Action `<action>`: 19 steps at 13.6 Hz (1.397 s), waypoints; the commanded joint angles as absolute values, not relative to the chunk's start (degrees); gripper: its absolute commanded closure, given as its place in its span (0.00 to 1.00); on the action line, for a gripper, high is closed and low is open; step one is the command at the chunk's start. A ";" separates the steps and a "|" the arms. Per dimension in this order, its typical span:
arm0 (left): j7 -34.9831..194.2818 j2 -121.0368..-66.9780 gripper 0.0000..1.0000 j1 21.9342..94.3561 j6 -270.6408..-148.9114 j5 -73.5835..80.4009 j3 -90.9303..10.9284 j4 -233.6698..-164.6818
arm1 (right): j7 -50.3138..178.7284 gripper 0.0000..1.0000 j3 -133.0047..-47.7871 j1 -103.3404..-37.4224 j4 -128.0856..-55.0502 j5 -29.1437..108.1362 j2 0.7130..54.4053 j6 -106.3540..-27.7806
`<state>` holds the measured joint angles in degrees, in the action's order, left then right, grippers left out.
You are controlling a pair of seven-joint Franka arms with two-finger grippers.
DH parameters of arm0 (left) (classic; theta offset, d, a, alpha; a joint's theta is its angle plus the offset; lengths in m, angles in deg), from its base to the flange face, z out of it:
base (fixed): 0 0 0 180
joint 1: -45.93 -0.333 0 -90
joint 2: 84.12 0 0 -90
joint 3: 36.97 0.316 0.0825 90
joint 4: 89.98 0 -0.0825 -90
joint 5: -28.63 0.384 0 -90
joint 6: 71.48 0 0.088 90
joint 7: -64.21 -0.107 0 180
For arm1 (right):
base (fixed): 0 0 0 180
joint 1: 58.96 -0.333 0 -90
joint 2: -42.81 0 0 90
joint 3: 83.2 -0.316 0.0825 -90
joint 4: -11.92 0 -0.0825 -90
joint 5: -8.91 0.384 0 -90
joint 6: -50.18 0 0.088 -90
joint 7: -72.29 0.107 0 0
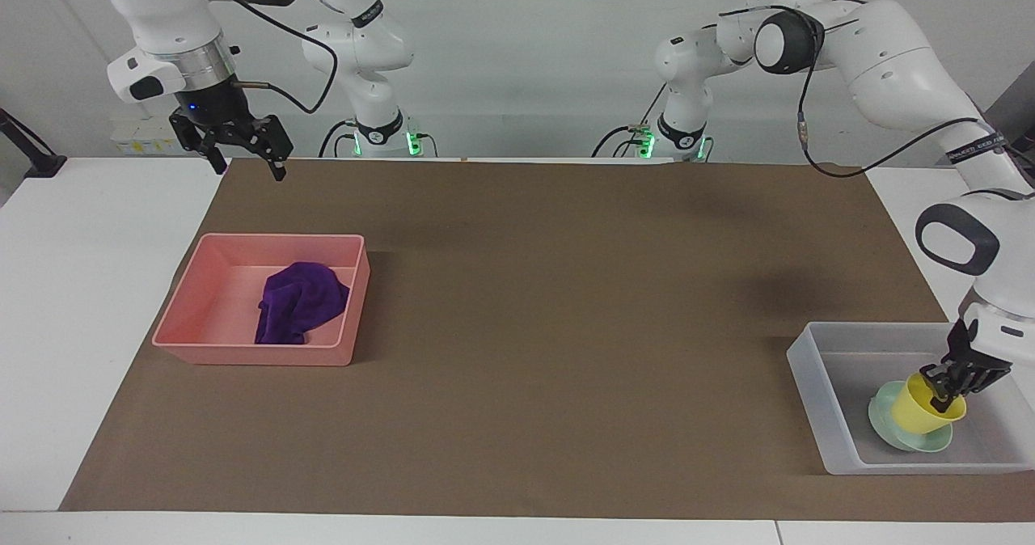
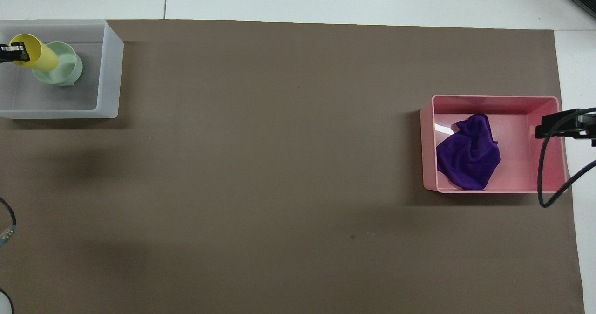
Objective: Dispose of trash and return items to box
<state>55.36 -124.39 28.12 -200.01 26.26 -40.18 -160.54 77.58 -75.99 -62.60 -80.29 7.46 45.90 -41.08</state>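
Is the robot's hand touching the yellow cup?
Touching. The facing view shows the left gripper pinching the rim of the yellow cup, one finger inside.
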 commanded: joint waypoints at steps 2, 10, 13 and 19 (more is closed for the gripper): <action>54.98 -123.68 1.00 27.82 -200.06 25.65 -41.19 -162.65 | 77.22 0.00 -76.52 -63.44 -79.75 7.50 45.54 -40.00; 55.15 -121.65 0.82 28.09 -203.23 25.29 -41.02 -167.94 | 76.25 0.00 -76.52 -64.49 -82.20 7.32 46.76 -40.35; 54.98 -121.65 0.19 28.44 -202.44 26.43 -40.84 -167.59 | 76.16 0.00 -76.52 -64.23 -82.47 7.32 47.03 -39.82; 46.91 -118.24 0.00 30.89 -200.15 30.21 -41.10 -166.79 | 76.16 0.00 -76.52 -63.97 -82.47 7.32 47.03 -40.35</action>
<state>49.76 -122.34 28.93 -201.63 28.24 -41.57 -165.08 77.36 -76.38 -64.57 -81.22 7.46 45.86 -40.22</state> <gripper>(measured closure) 0.004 0.000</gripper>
